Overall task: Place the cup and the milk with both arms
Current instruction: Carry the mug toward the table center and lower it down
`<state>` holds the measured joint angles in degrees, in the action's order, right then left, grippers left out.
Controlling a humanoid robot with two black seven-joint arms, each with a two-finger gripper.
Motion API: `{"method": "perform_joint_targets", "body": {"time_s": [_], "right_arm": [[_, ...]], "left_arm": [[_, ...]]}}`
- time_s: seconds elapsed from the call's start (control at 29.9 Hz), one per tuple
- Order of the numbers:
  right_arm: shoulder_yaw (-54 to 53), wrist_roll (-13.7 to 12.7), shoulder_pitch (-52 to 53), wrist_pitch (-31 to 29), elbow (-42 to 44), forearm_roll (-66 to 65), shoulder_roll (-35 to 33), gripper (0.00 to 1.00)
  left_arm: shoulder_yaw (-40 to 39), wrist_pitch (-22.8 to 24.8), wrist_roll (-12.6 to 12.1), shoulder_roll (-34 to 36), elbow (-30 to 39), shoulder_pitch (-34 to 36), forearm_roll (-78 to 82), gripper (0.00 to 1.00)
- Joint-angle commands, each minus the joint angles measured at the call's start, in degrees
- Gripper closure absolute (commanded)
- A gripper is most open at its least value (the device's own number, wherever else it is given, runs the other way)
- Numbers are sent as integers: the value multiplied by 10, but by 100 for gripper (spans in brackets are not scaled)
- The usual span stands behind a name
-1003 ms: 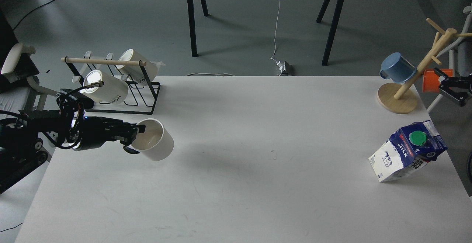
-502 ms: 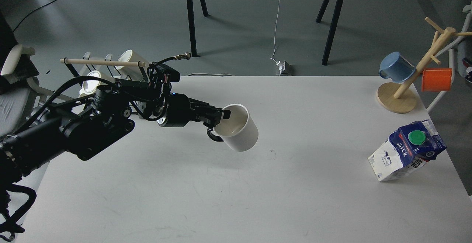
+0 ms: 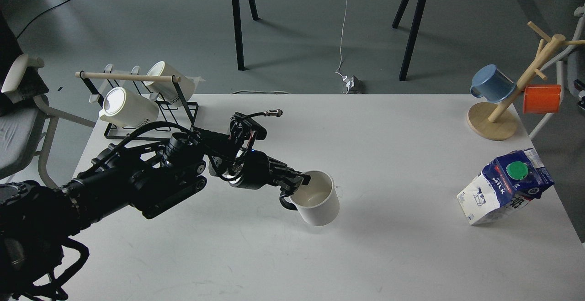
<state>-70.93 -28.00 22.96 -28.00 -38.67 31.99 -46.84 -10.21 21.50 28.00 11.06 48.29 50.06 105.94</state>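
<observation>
My left gripper point(image 3: 298, 182) is shut on the rim of a white cup point(image 3: 317, 198), near its black handle, holding it almost upright just above or on the middle of the white table point(image 3: 274, 255). The blue and white milk carton point(image 3: 505, 187) with a green cap stands tilted near the table's right edge, far from the cup. My right gripper is out of view.
A black wire rack point(image 3: 151, 118) with a wooden bar holds two white mugs point(image 3: 128, 108) at the table's back left. A wooden mug tree point(image 3: 498, 118) with a blue mug point(image 3: 492, 84) and an orange mug point(image 3: 542, 98) stands at the back right.
My left arm has carried the white cup from the left side toward the table's middle and lowered it, turning it more upright. My right gripper, seen at the right edge earlier, has left the view.
</observation>
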Motion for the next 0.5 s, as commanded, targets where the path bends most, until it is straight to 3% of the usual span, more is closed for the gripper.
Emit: {"method": "perform_joint_targets", "body": {"time_s": [0.0, 0.17, 0.47], "right_arm": [[0, 0, 0, 0, 0, 0, 0, 4], [0, 0, 0, 0, 0, 0, 1, 4], [0, 0, -4, 0, -1, 1, 0, 4]], "left_arm": [[0, 4, 0, -13, -2, -8, -2, 93], [0, 9, 0, -9, -2, -12, -5, 88], [-9, 65, 0, 18, 12, -9, -7, 58]]}}
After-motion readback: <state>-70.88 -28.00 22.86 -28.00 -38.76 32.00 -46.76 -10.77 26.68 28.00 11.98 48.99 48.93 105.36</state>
